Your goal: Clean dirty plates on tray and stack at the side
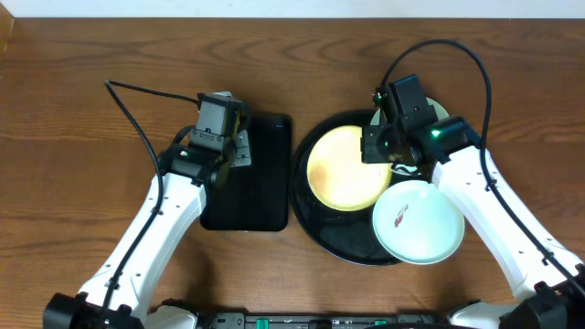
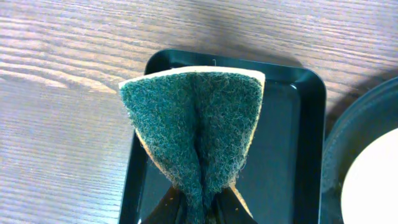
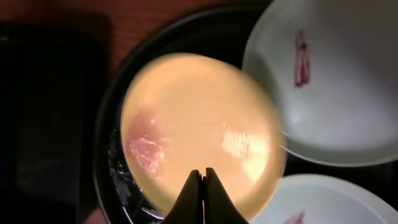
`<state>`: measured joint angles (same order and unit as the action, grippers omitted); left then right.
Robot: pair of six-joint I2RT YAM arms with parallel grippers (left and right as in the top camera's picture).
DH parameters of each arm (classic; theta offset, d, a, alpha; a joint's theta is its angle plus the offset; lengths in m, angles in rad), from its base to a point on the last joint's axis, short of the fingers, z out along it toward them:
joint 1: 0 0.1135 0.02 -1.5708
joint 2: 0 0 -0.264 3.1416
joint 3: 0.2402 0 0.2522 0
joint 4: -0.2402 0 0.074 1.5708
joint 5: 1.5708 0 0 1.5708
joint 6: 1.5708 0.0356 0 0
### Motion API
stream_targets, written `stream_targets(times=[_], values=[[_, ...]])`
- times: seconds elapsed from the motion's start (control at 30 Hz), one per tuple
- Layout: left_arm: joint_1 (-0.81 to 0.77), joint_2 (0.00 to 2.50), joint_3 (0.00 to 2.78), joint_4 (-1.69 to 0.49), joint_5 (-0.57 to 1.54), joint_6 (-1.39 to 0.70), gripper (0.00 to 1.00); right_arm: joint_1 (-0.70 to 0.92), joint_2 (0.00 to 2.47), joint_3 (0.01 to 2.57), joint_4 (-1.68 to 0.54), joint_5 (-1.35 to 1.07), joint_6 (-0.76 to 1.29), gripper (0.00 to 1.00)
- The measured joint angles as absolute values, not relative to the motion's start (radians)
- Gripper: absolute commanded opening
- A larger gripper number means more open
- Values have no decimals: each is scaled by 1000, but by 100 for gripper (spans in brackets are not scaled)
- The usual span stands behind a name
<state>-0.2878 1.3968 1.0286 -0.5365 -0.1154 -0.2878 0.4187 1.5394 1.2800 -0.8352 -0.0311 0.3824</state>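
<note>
The round tray (image 1: 309,217) sits right of the table's (image 1: 73,91) centre. The yellow plate (image 1: 345,167), marked with a faint pink smear, lies over the tray's left half. The right gripper (image 3: 203,186) has its jaws pressed together, empty, above that plate's rim. One white plate (image 1: 419,222), smeared red, overhangs the tray's near right rim. A second white plate (image 3: 336,93), also smeared, is at the far right rim. Left of the round tray is a rectangular tray (image 2: 292,137). Above it, the left gripper (image 2: 199,213) pinches a folded green sponge (image 2: 193,124) between nearly closed jaws.
</note>
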Motion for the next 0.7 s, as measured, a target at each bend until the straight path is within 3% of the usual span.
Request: stream_targets(times=[0.23, 0.4, 0.57, 0.63, 0.7], values=[[-270, 1397, 1029, -539, -115, -288, 13, 429, 1539, 1281, -839, -37, 399, 3], [-270, 1397, 1029, -554, -111, -288, 13, 412, 1539, 1281, -918, -29, 384, 37], [-270, 1397, 1029, -558, -111, -288, 14, 357, 1541, 1281, -936, -25, 323, 53], [-270, 1397, 1029, -558, -111, -288, 14, 339, 1547, 1281, -926, -22, 292, 69], [-270, 1397, 1029, -558, -111, -288, 14, 328, 1564, 1280, -912, -20, 247, 68]])
